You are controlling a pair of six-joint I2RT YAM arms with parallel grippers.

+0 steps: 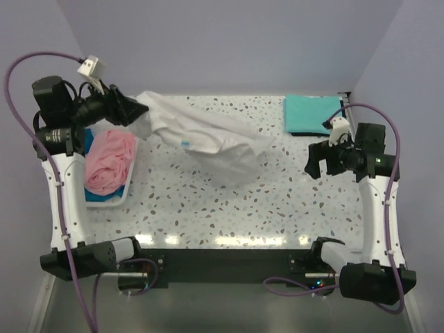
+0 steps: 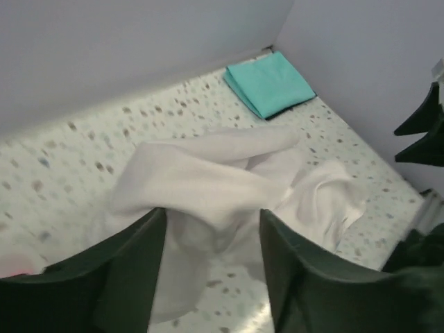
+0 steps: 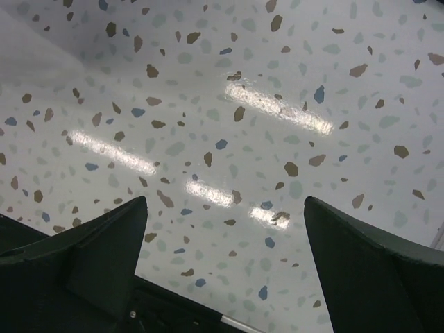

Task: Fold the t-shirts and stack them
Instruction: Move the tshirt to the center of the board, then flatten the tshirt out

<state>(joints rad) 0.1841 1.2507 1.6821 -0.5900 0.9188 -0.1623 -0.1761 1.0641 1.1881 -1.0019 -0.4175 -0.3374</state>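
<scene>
I see my left gripper (image 1: 137,111) with its jaws parted at the edge of the crumpled white t-shirt (image 1: 208,135), which is in the air over the far middle of the table (image 1: 229,215). My right gripper (image 3: 225,208) hangs wide open, holding nothing. The teal t-shirt (image 1: 311,114) lies folded in the far right corner.

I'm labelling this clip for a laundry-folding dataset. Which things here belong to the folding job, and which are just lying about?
Job in hand: white t-shirt, crumpled in the air over the table; teal t-shirt, folded in the far right corner; pink t-shirt, bunched on top of the blue t-shirt.

Just there: white plastic basket holding those two; speckled table.
</scene>
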